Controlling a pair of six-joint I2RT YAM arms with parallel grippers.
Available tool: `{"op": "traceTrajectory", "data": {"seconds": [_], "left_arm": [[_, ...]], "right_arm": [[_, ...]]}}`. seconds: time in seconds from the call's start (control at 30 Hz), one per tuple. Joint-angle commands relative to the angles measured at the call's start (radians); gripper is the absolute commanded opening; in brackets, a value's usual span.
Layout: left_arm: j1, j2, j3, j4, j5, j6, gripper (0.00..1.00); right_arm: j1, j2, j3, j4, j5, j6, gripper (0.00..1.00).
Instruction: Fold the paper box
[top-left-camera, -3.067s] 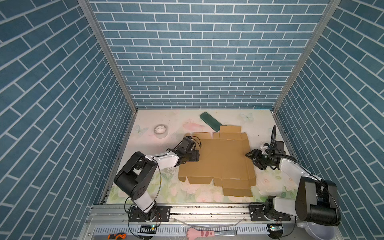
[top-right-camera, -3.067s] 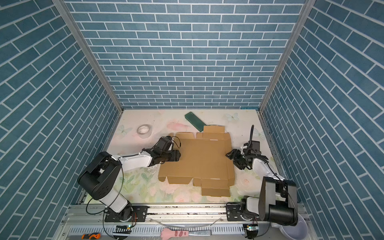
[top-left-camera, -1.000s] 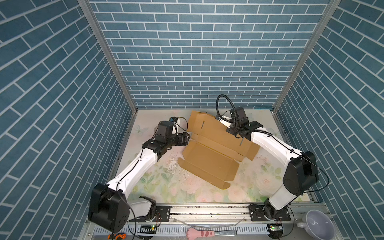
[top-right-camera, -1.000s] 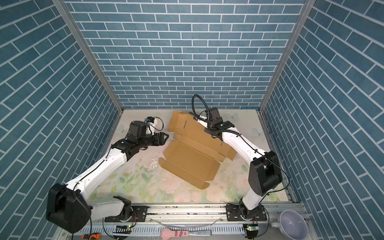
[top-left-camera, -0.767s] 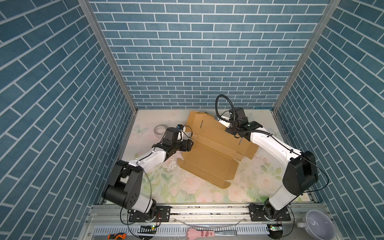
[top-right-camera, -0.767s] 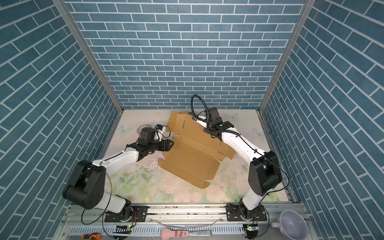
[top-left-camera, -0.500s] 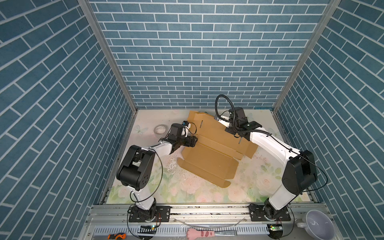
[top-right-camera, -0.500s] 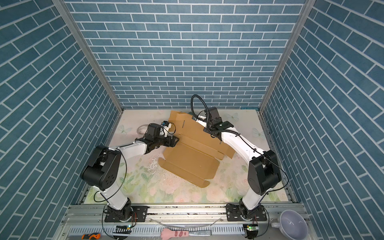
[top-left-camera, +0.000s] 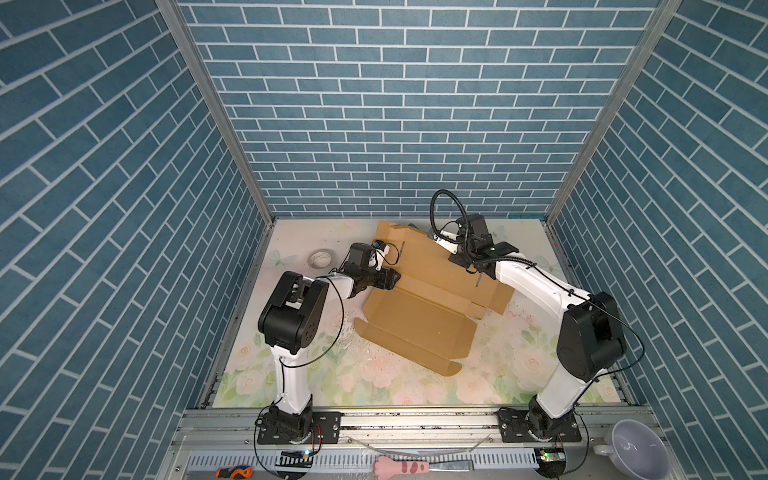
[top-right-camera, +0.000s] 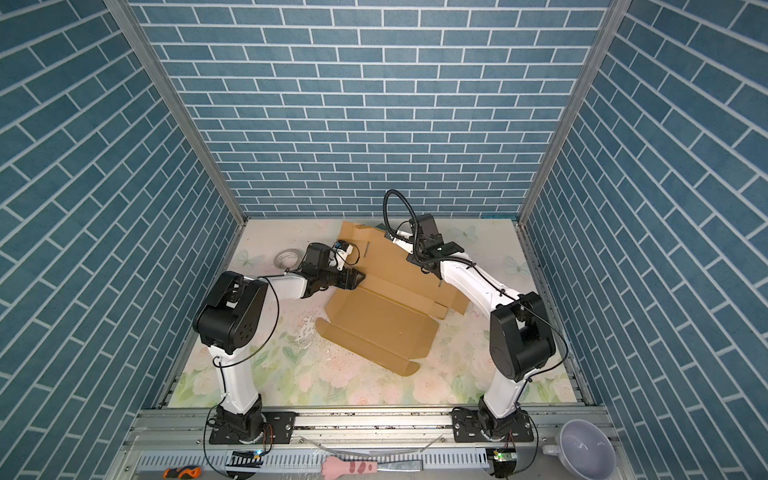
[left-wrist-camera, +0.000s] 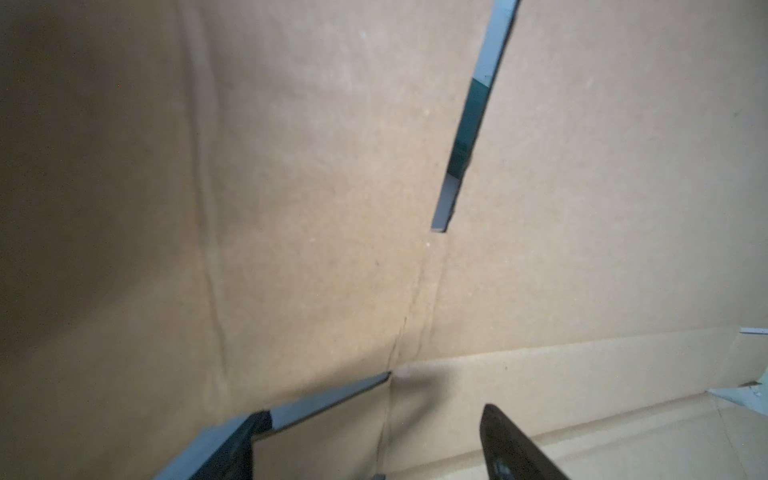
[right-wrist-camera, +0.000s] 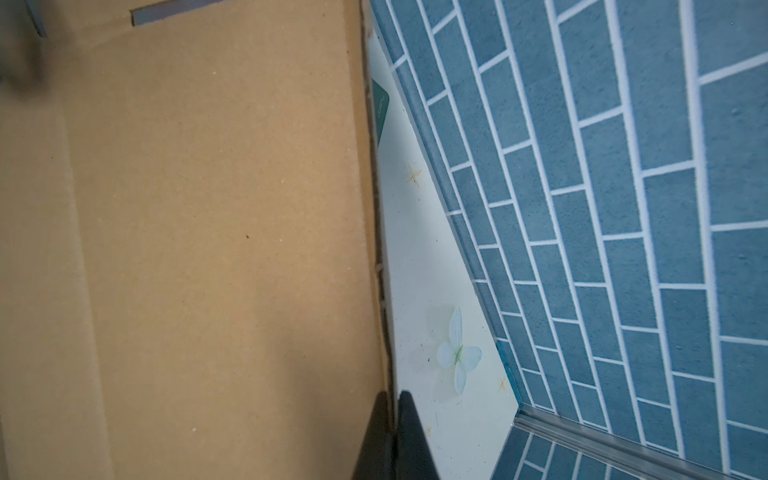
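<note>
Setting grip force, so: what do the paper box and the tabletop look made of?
By look, the paper box is plain brown cardboard, matte and unprinted: fibrous speckled face, pressed score lines, die-cut slots; corrugation can't be made out. The tabletop seems a smooth printed sheet with a pale floral and butterfly pattern and a faint sheen; vinyl or laminate, unclear.

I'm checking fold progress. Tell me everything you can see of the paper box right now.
The paper box is a plain brown cardboard sheet with flaps and a slit, half folded: its near panel lies flat on the floral table, its far panel slants up from a crease. The right gripper is shut on the raised edge; the left gripper is open by the crease's left end.
</note>
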Motion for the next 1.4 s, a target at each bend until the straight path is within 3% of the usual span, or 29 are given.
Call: {"op": "traceTrajectory", "data": {"seconds": [0.0, 0.33, 0.5, 0.6, 0.7, 0.83, 0.97, 1.2, 1.37], "left_arm": [[0.006, -0.028, 0.034, -0.042, 0.033, -0.007, 0.74], [-0.018, -0.096, 0.076, -0.229, 0.008, -0.045, 0.56], [-0.025, -0.084, 0.079, -0.231, 0.036, -0.094, 0.49], [-0.035, -0.085, 0.093, -0.293, -0.004, -0.084, 0.5], [-0.018, -0.123, 0.104, -0.38, -0.097, -0.069, 0.58], [0.023, -0.172, 0.072, -0.376, -0.07, -0.099, 0.69], [0.024, -0.121, 0.073, -0.35, -0.036, -0.104, 0.73], [0.023, -0.001, 0.109, -0.272, 0.022, -0.111, 0.72], [-0.001, -0.011, 0.115, -0.28, 0.015, -0.114, 0.58]], "right_arm": [[-0.005, 0.022, 0.042, 0.025, -0.017, -0.021, 0.0], [0.01, 0.029, 0.046, 0.018, 0.007, -0.005, 0.0], [0.018, 0.023, 0.041, 0.018, 0.01, -0.005, 0.0], [0.021, 0.025, 0.039, 0.014, 0.013, -0.005, 0.0], [0.021, 0.016, 0.03, 0.011, 0.018, -0.01, 0.0], [0.021, 0.006, 0.02, 0.016, 0.021, -0.014, 0.0], [0.02, 0.012, 0.024, 0.019, 0.018, -0.01, 0.0], [0.024, -0.004, 0.022, 0.015, 0.02, -0.009, 0.0], [0.026, -0.007, 0.018, 0.017, 0.021, -0.008, 0.0]]}}
